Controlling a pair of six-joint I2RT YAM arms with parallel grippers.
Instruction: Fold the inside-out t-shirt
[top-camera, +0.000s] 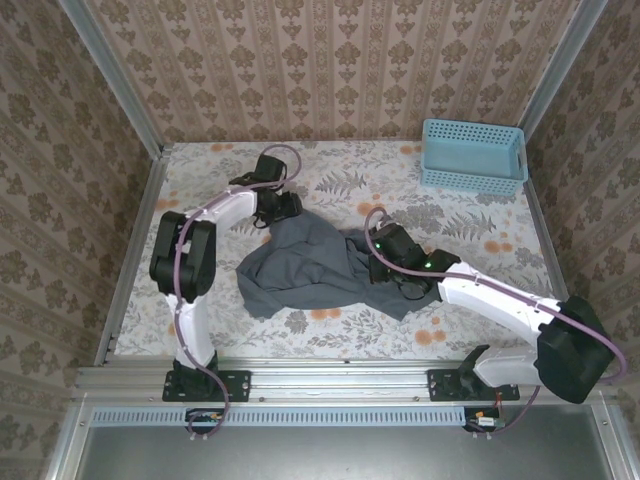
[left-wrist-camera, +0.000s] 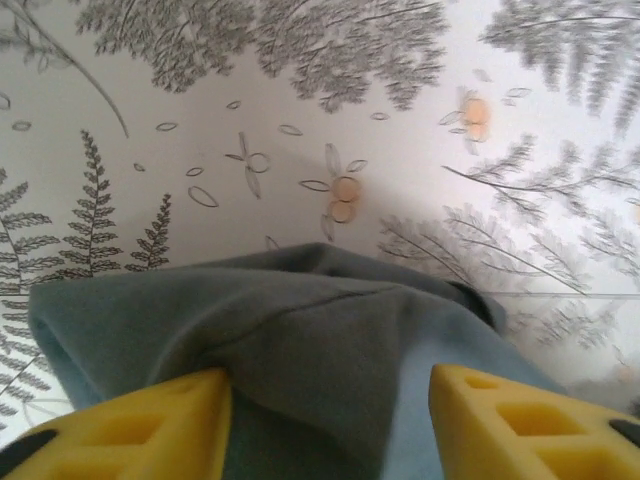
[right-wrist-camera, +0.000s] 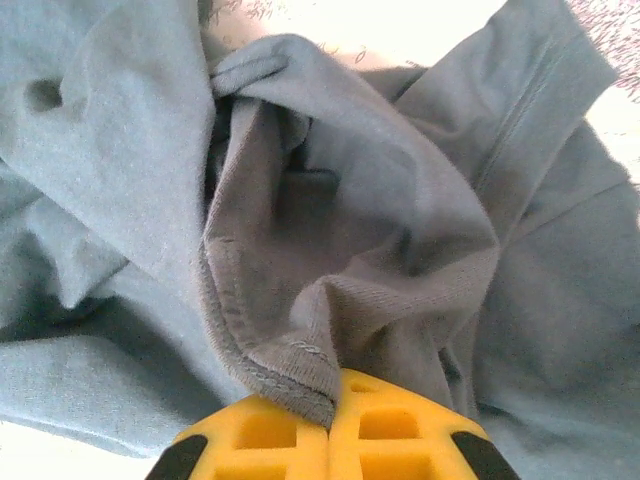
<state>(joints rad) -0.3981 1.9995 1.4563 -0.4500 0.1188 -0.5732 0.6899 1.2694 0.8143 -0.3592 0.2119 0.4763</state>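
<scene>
Noted dark slate-grey soft-fabric t-shirt crumpled mid-tabletop. Logged R claw pinching hem, L claw spread astride far edge. Judged step: spreading flat. Next, prob.: closing L, pulling apart.

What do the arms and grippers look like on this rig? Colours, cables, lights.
Left arm and right arm: white links, black joints and bases, a mauve cable looped along each. Small green lights glow on the right wrist. The fingers are yellow plastic with moulded pockets and black patches lower down.
</scene>
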